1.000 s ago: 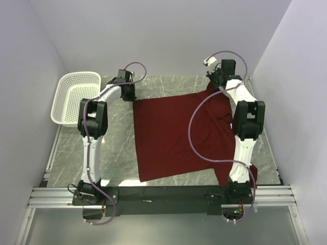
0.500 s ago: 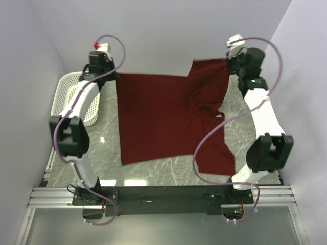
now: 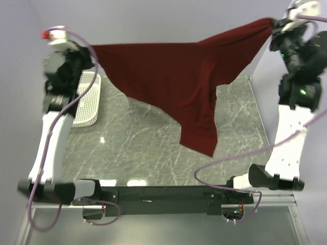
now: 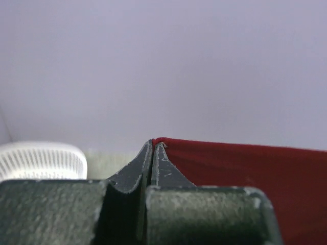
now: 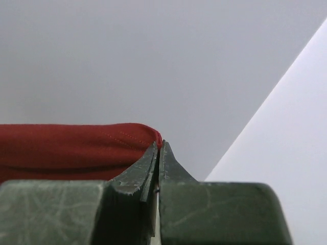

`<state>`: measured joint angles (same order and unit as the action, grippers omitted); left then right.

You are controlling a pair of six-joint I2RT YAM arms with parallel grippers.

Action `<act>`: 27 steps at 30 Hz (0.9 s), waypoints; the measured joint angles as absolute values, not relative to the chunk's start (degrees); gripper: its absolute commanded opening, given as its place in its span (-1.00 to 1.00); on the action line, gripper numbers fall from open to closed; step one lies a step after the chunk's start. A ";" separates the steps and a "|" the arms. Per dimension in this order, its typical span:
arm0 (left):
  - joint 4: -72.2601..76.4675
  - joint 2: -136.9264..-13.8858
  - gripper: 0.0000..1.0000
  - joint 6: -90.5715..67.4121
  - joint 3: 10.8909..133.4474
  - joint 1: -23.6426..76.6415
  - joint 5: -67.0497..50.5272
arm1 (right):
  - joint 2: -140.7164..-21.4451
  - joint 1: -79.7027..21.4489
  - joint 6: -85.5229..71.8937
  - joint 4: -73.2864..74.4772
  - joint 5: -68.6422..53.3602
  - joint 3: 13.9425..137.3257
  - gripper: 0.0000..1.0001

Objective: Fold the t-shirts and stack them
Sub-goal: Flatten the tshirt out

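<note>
right hand | clamped on maroon t-shirt edge | cloth extends left

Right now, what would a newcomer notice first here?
The dark red t-shirt is stretched in mid-air above the table, its lower part hanging down. The left gripper and right gripper each pinch an edge, raised high. A white basket sits at the far left.

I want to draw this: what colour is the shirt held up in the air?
The shirt is plain dark red, no print, clearest in the top view.
</note>
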<state>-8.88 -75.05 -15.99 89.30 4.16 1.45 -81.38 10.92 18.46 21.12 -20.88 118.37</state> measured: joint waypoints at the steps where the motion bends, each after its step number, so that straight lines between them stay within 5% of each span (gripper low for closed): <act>1: -7.73 -72.18 -0.99 -16.03 89.23 4.14 2.28 | -80.53 10.92 18.06 22.41 -21.34 121.43 -1.00; 10: 4.58 -51.75 -0.99 -16.86 92.05 3.81 9.13 | -71.05 11.20 16.71 22.79 -18.96 144.07 -1.00; 18: 7.55 -51.03 -0.99 -17.43 93.32 3.81 9.39 | -64.90 11.51 17.21 16.01 -13.61 152.40 -1.00; 27: 9.98 -64.12 -0.99 -16.86 82.48 3.84 6.81 | -64.49 11.51 16.75 12.36 -17.80 113.14 -1.00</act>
